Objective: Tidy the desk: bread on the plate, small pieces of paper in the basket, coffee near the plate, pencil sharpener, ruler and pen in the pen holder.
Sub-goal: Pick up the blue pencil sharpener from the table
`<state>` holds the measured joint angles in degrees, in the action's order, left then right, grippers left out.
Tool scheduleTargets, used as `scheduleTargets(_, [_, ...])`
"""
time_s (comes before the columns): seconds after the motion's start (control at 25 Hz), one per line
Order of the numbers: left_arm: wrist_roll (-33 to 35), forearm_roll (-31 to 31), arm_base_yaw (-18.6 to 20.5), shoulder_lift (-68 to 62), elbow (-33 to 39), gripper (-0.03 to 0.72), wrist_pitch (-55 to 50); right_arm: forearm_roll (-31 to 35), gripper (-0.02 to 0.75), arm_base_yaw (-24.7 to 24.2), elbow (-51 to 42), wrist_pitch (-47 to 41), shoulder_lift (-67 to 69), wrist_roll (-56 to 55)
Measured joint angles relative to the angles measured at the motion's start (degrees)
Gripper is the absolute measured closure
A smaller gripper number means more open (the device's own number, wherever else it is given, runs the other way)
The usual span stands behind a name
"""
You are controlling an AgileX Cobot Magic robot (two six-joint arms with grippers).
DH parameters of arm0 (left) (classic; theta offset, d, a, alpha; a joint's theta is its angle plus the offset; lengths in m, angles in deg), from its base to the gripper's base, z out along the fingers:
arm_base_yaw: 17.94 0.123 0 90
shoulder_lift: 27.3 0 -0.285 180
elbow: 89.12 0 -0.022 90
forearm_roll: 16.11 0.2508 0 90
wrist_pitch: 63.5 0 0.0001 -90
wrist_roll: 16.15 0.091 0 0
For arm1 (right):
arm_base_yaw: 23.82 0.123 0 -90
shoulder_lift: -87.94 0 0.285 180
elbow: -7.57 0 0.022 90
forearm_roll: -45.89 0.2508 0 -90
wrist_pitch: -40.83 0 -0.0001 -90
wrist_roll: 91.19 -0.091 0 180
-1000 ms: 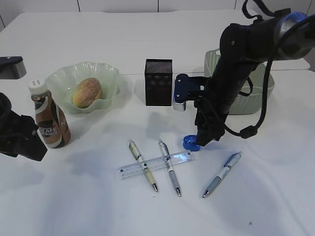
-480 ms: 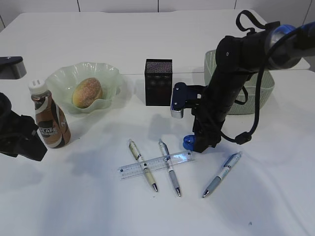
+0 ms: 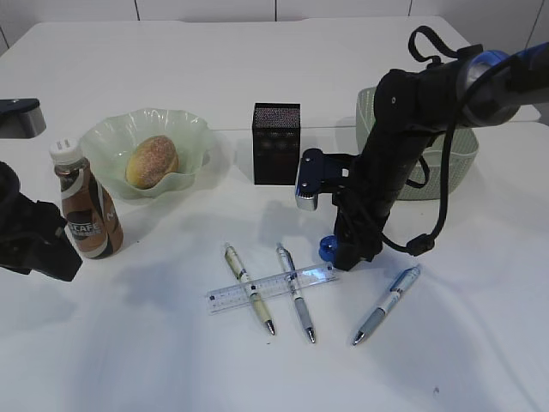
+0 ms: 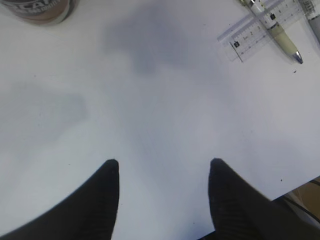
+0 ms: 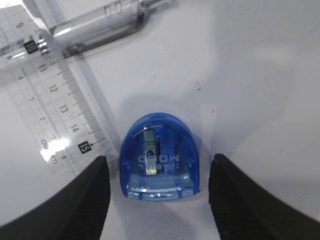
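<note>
The right arm has swung lower and leftward; its gripper (image 5: 155, 200) (jaws open) straddles the sharpener (image 5: 159, 156) beside the ruler (image 5: 55, 95), poised to close; left gripper (image 4: 162, 200) idles open.

1. Exterior view, centre right: the right arm hides part of the pencil sharpener (image 3: 327, 249); about half of it shows.
2. Exterior view, upper right: the arm covers the basket's (image 3: 446, 163) middle.
3. Left wrist view, top left corner: the coffee (image 4: 37, 7) is cut off; only its base shows.
4. Left wrist view, upper right: the ruler (image 4: 260, 30) runs out of frame.
5. Right wrist view, upper left: a pen (image 5: 100, 27) is cut by the frame's top edge.
</note>
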<state>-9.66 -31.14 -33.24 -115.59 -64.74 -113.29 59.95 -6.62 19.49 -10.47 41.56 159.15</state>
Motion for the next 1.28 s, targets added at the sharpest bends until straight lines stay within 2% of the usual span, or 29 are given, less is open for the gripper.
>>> scheduleTargets(0.24, [0.00, 0.10, 0.00, 0.00, 0.00, 0.287, 0.00, 0.22, 0.248, 0.00, 0.00, 0.50, 0.03, 0.00])
scheduleTargets(0.44, [0.00, 0.10, 0.00, 0.00, 0.00, 0.287, -0.09, 0.22, 0.326, 0.00, 0.00, 0.76, 0.03, 0.00])
scheduleTargets(0.84, [0.00, 0.10, 0.00, 0.00, 0.00, 0.287, -0.09, 0.36, 0.381, 0.00, 0.04, 0.79, 0.12, 0.00])
scheduleTargets(1.28, [0.00, 0.28, 0.00, 0.00, 0.00, 0.287, -0.09, 0.49, 0.393, 0.00, 0.13, 0.89, 0.12, 0.00])
